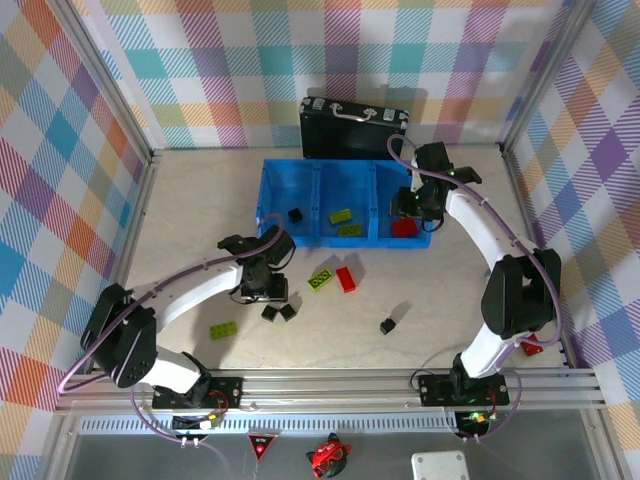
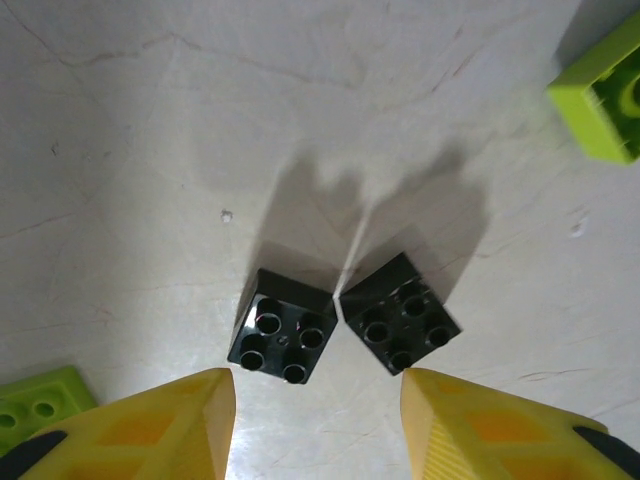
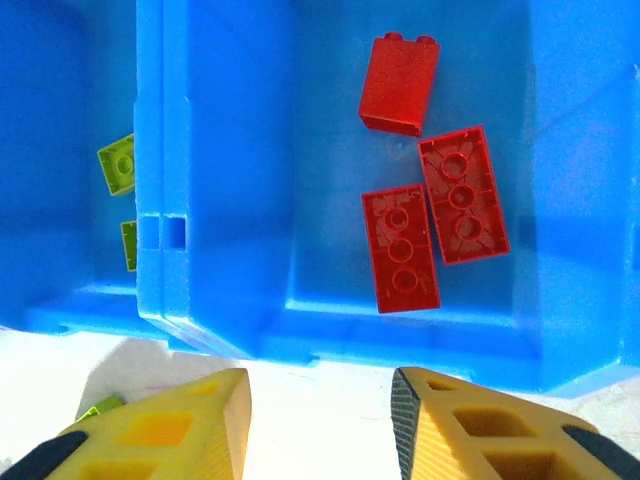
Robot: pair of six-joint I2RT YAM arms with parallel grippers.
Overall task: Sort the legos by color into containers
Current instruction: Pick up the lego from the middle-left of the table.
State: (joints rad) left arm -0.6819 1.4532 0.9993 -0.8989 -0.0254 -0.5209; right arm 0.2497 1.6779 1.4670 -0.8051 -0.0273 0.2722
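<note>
Two black cube legos [image 2: 283,338] [image 2: 402,322] lie side by side on the table just ahead of my left gripper [image 2: 318,385], which is open and holds nothing. From above, that gripper [image 1: 262,285] hovers over the cubes [image 1: 270,312]. A green brick [image 1: 321,280], a red brick [image 1: 346,279], another black cube [image 1: 387,325] and a green brick [image 1: 223,329] lie loose. The blue containers [image 1: 330,243] hold a black cube [image 1: 295,214], green bricks [image 1: 341,216] and red bricks [image 3: 401,249]. My right gripper [image 3: 320,385] is open and bare at the red compartment's near wall.
A black case [image 1: 352,128] stands behind the bin against the back wall. A small red thing [image 1: 530,348] lies by the right arm's base. Plaid walls close in the left, back and right sides. A metal rail runs along the near edge.
</note>
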